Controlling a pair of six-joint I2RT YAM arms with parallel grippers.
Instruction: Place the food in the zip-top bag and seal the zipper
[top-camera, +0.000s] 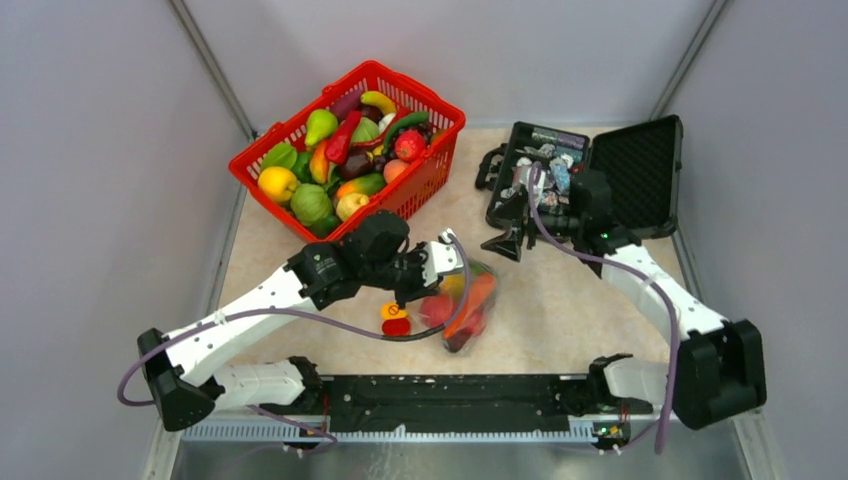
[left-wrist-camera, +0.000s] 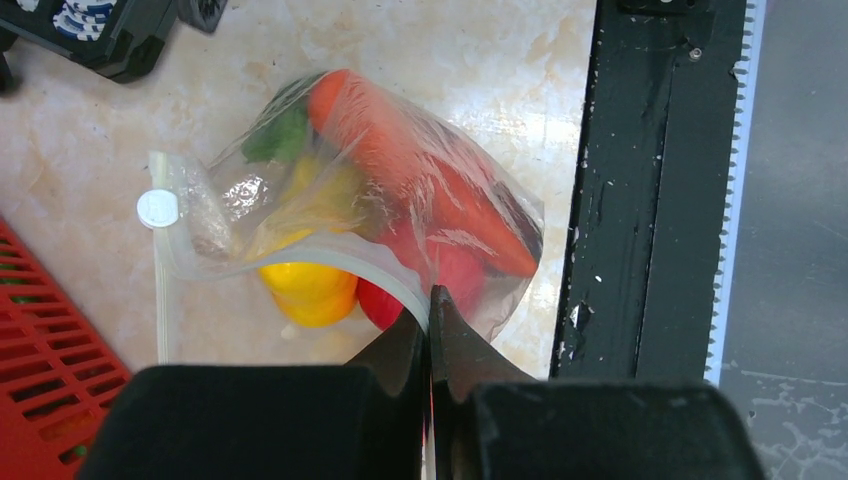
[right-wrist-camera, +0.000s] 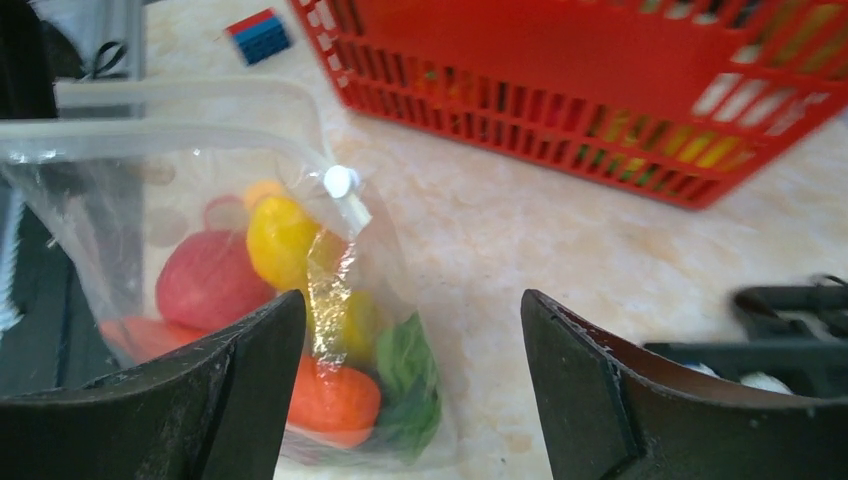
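The clear zip-top bag (top-camera: 465, 305) is held up by its mouth in front of the arms and holds an orange carrot (left-wrist-camera: 400, 160), green, yellow and red food. My left gripper (top-camera: 403, 294) is shut on the whitish zipper (left-wrist-camera: 340, 262) at the bag's mouth, with the strip pinched between its fingertips (left-wrist-camera: 430, 305). The white slider (left-wrist-camera: 157, 208) sits at the strip's far end. A yellow piece (left-wrist-camera: 305, 290) and a red piece lie at the mouth; I cannot tell if they are inside. My right gripper (top-camera: 505, 243) is open and empty beside the bag (right-wrist-camera: 250, 290).
The red basket (top-camera: 420, 95) of toy fruits and vegetables stands at the back left. An open black hard case (top-camera: 640, 170) lies at the back right. An orange-and-red button block (top-camera: 395, 318) lies left of the bag. A blue-and-red brick (right-wrist-camera: 258, 35) lies near the basket.
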